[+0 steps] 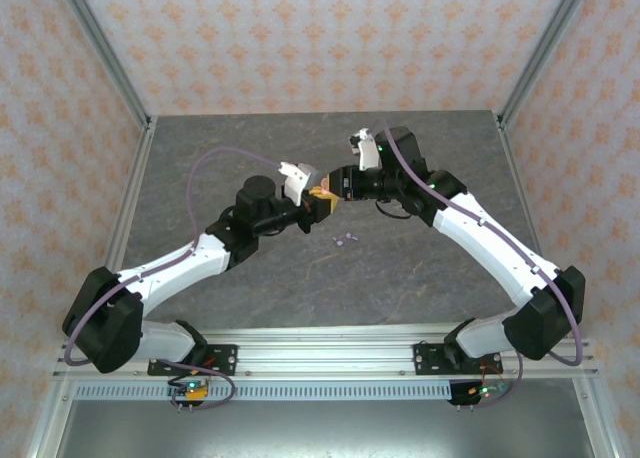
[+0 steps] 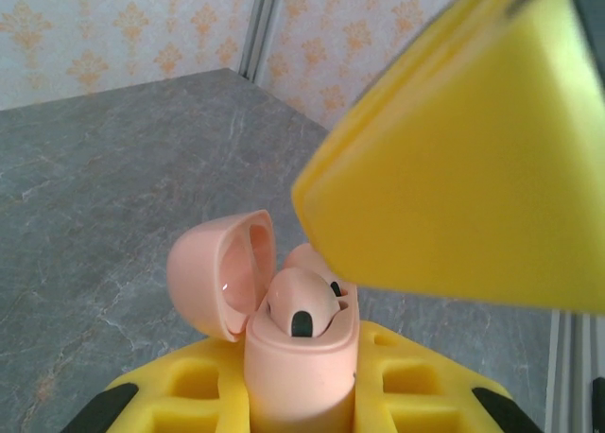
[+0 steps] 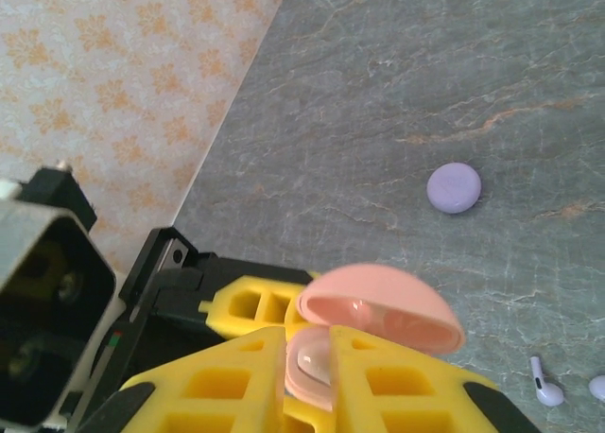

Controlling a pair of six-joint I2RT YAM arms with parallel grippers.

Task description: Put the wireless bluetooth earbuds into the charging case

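pink case [image 2: 301, 381] is gripped by left claw [image 1: 320, 198], first bud [image 2: 301, 308] seated, second bud [image 3: 310, 367] also in the case; purple buds [image 3: 546, 388] left on desk [image 3: 425, 74].

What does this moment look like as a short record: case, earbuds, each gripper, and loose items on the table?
case: pink charging case, lid swung open
left gripper: shut on the case
right gripper: jaws close together, right at the open case; whether it holds an earbud is unclear
seated: two pink earbuds sit in the case
loose on table: light purple earbuds, purple disc
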